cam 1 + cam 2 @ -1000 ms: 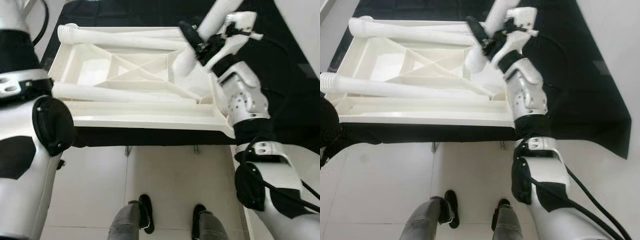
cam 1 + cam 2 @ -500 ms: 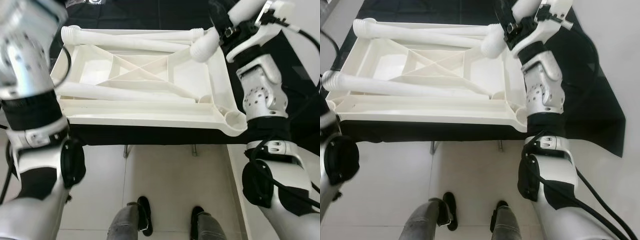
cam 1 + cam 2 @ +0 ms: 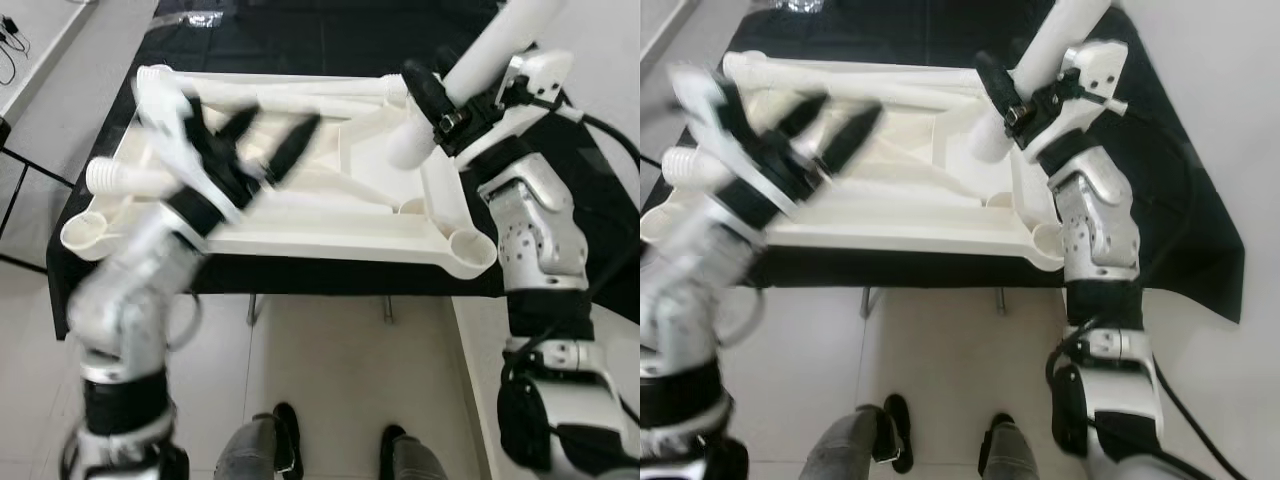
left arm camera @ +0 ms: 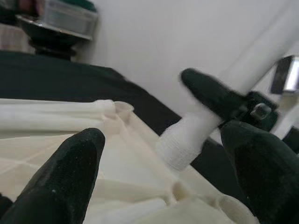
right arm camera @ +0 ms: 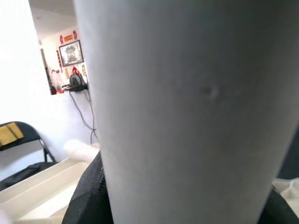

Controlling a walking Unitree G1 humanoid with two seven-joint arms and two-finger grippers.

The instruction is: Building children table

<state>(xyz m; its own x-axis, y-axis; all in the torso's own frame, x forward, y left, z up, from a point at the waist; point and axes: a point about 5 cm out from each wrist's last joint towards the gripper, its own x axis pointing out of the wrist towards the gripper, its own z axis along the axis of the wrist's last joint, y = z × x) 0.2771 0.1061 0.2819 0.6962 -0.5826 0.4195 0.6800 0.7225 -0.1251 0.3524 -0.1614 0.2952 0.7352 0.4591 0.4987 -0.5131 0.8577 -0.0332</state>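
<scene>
The white tabletop (image 3: 300, 215) lies upside down on a black cloth (image 3: 1160, 190). Three white legs lie loose inside it, two along the far edge (image 3: 300, 88) and one on the near left (image 3: 110, 178).

The right gripper (image 3: 440, 105) holds a fourth leg (image 3: 470, 75) tilted above the tabletop's right side, with the black fingers (image 3: 420, 90) clamped around it. Up close in the right wrist view, that leg (image 5: 187, 102) is a big pale tube, and a wall with a framed picture (image 5: 71, 52) shows behind it.

The left gripper (image 3: 260, 150) hangs blurry over the middle of the tabletop, fingers (image 3: 295, 145) spread apart and holding nothing. The left wrist view looks between its two dark fingertips (image 4: 60, 182) at the held leg's ribbed end (image 4: 184, 140) above a corner socket (image 4: 224, 205).

Down on the tiled floor (image 3: 330, 370) are a person's shoes (image 3: 290, 435).
</scene>
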